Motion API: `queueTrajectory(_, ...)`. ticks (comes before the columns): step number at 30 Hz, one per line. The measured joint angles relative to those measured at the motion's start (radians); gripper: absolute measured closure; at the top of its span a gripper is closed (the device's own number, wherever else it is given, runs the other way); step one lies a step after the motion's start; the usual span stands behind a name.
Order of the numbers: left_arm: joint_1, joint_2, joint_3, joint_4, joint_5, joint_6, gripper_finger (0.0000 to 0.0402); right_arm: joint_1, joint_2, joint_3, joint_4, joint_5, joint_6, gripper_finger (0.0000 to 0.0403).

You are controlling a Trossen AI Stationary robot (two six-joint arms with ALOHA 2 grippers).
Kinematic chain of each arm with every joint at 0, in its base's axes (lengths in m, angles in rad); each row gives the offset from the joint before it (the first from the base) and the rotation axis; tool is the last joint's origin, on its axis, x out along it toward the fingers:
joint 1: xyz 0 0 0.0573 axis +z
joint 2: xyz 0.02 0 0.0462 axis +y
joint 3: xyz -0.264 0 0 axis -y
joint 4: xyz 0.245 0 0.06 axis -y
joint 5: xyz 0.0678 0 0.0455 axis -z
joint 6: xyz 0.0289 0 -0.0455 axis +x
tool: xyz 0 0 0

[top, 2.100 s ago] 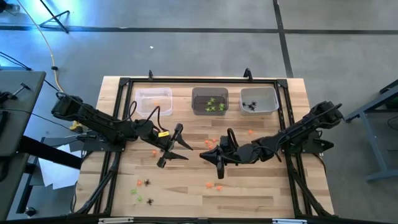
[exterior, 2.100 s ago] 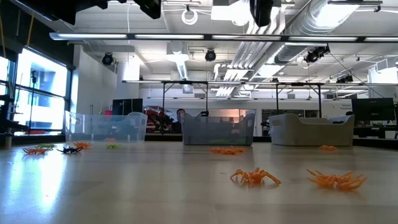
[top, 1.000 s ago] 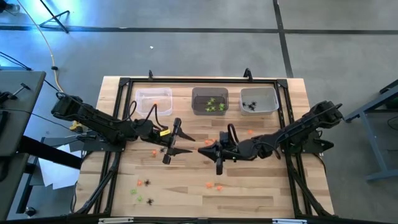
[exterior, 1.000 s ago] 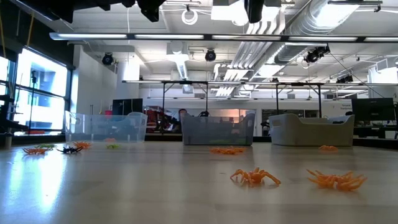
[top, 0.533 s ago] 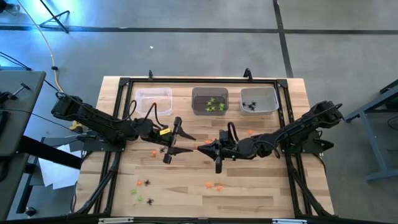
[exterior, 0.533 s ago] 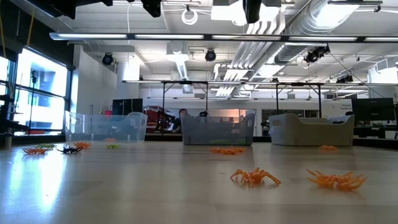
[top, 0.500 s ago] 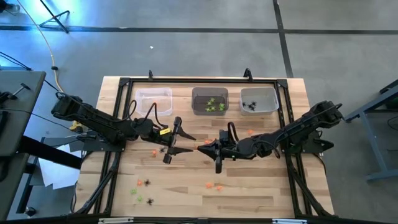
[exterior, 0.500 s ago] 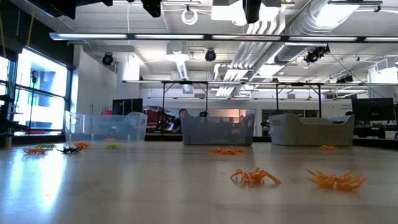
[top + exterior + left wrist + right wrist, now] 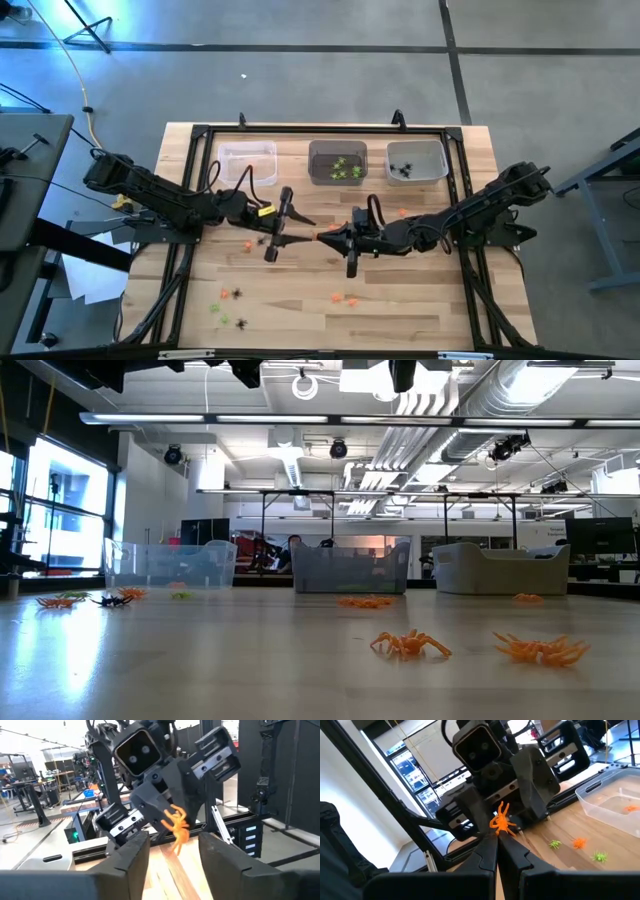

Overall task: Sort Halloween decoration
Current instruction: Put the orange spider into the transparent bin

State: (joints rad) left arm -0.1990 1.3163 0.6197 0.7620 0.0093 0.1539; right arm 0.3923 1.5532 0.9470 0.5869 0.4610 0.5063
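**Orange spider held between two hands over mid-counter**

Both arms meet above the middle of the wooden counter (image 9: 420, 300), tips facing each other. Right hand (image 9: 322, 237) is pinched tight on an orange spider trinket (image 9: 501, 823); in right wrist view the spider sits right at the tips of the closed fingers (image 9: 487, 857). Left hand (image 9: 296, 232) is spread around that same spider (image 9: 176, 827): in left wrist view its two fingers (image 9: 131, 855) stand apart w/ the spider between them, not clearly touching either one.

Three bins sit in a row along the far edge:
- left bin (image 9: 246, 162) – clear, has an orange piece inside per right wrist view
- middle bin (image 9: 337, 162) – lime-green trinkets (image 9: 345, 168) inside
- right bin (image 9: 416, 160) – black spiders (image 9: 402, 170) inside

Loose pieces on the counter: an orange one (image 9: 247, 246) just below the left arm, an orange one (image 9: 402, 212) near the right arm, two orange (image 9: 345, 298) toward the near-centre, and a small cluster of black, green and orange (image 9: 232, 306) at near-left. Low view shows two orange spiders (image 9: 410, 645) close up front; hands are only dark shapes at the top edge there.
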Motion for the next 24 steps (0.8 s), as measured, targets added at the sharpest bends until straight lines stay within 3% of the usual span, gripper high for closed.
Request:
queueTrajectory(13,0.015,0.0,0.03,-0.025,0.026,0.009,0.0391,-0.017,0.0,0.0,0.001,0.0,-0.012,0.0403)
queueTrajectory(24,0.015,0.0,0.035,-0.039,0.059,-0.003,0.04,-0.018,0.0,0.0,-0.003,0.0,-0.01,0.0403)
